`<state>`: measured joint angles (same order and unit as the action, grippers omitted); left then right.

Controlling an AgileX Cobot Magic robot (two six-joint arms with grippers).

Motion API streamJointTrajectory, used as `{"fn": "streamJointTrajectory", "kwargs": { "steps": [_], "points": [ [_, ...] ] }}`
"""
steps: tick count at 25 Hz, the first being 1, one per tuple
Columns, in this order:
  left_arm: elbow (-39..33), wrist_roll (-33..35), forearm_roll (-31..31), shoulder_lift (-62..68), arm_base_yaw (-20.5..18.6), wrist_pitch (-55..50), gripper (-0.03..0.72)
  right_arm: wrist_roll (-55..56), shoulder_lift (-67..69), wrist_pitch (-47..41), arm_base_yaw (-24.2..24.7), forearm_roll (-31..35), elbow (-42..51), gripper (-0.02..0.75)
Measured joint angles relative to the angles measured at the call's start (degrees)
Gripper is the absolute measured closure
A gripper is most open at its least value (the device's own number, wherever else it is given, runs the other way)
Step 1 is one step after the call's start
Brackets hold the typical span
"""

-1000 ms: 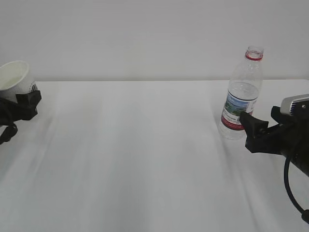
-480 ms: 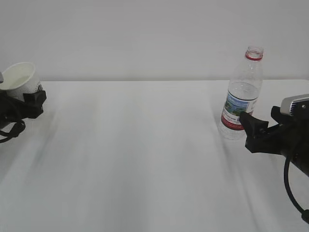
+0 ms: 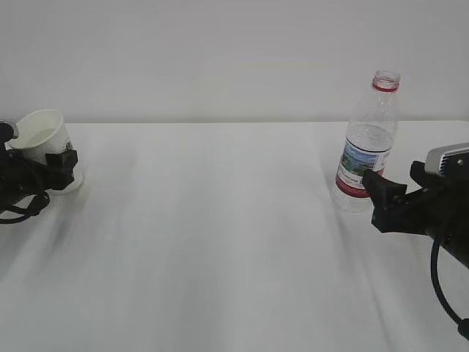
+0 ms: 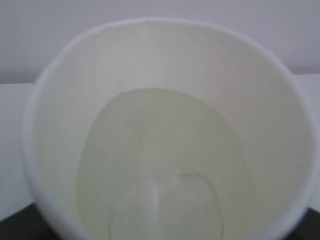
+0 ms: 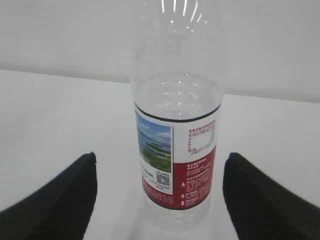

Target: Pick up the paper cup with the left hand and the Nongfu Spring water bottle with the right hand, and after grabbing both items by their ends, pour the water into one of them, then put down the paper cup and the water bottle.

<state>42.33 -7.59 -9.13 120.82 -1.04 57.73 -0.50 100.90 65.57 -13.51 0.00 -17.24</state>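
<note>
**Cup in the left gripper, bottle standing free**

Over on the far left of the white table, the left hand, a black robot gripper trailing black cables, has the small white tapered paper cup clamped between its fingers, low on the cup's body. The cup tilts a little, mouth up, its base at or just above the tabletop; whether it touches I cannot tell. From the left wrist camera the cup fills the view, and a shallow pool of clear water lies in its bottom.

Well to the right of the cup stands the tall clear ribbed Nongfu Spring water bottle, upright on the table, cap off, red neck ring showing, water up to just above its red-banded landscape label. The right hand, black with a grey metal housing, sits just in front of the bottle. Its wrist view shows the bottle between two spread black fingers, apart from both: jaws wide, gripping nothing.
</note>
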Motion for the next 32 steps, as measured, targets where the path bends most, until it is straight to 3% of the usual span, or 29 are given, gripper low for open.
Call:
{"fn": "streamJointTrajectory", "kwargs": {
  "steps": [18, 25, 32],
  "points": [
    [0.2, 0.1, 0.8, 2.2, 0.0, 3.2, 0.138, 0.1, 0.0, 0.0, 0.0, -0.4, 0.0, 0.149],
    [0.2, 0.1, -0.3, 2.2, 0.0, 3.2, 0.077, 0.1, 0.0, 0.0, 0.0, -0.5, 0.0, 0.149],
    [0.2, 0.1, -1.1, 2.2, 0.0, 3.2, 0.064, 0.1, 0.0, 0.0, 0.0, -0.9, 0.0, 0.149]
  ]
}}
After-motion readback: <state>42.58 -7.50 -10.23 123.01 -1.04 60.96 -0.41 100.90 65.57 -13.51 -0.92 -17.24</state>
